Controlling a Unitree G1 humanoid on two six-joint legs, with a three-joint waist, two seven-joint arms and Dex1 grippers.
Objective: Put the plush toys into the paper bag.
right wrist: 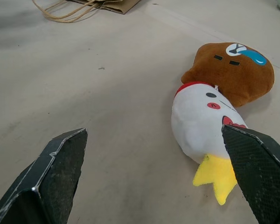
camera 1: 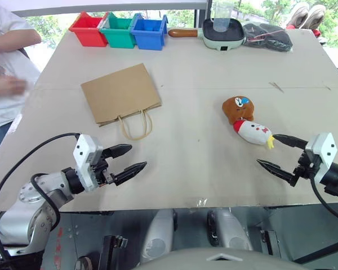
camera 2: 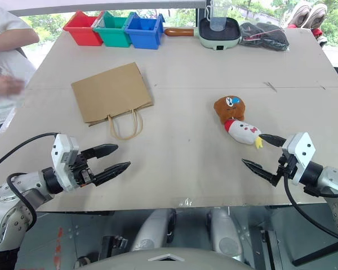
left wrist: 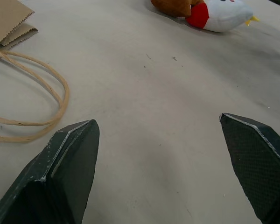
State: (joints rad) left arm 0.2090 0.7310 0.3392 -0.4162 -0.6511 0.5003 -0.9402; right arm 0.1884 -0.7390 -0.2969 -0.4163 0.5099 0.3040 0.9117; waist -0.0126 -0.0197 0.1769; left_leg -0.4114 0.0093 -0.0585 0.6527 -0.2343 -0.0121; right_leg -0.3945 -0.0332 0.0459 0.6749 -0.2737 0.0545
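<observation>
Two plush toys lie touching on the table right of centre: a rounded brown one (camera 1: 238, 107) with a blue-white patch, and below it a white one (camera 1: 253, 132) with a red band and yellow tip. The paper bag (camera 1: 120, 92) lies flat to the left of centre, its cord handles (camera 1: 136, 125) pointing toward me. My right gripper (camera 1: 277, 152) hovers open just beside the white toy's yellow tip, holding nothing. My left gripper (camera 1: 128, 159) stands open and empty near the front edge, below the bag's handles.
Red (camera 1: 88, 28), green (camera 1: 118, 30) and blue (camera 1: 149, 31) bins line the far edge, with a pan (camera 1: 222, 32) carrying a clear cup and a black bag (camera 1: 267, 35) to their right. A person's arm (camera 1: 8, 62) rests at the table's left side.
</observation>
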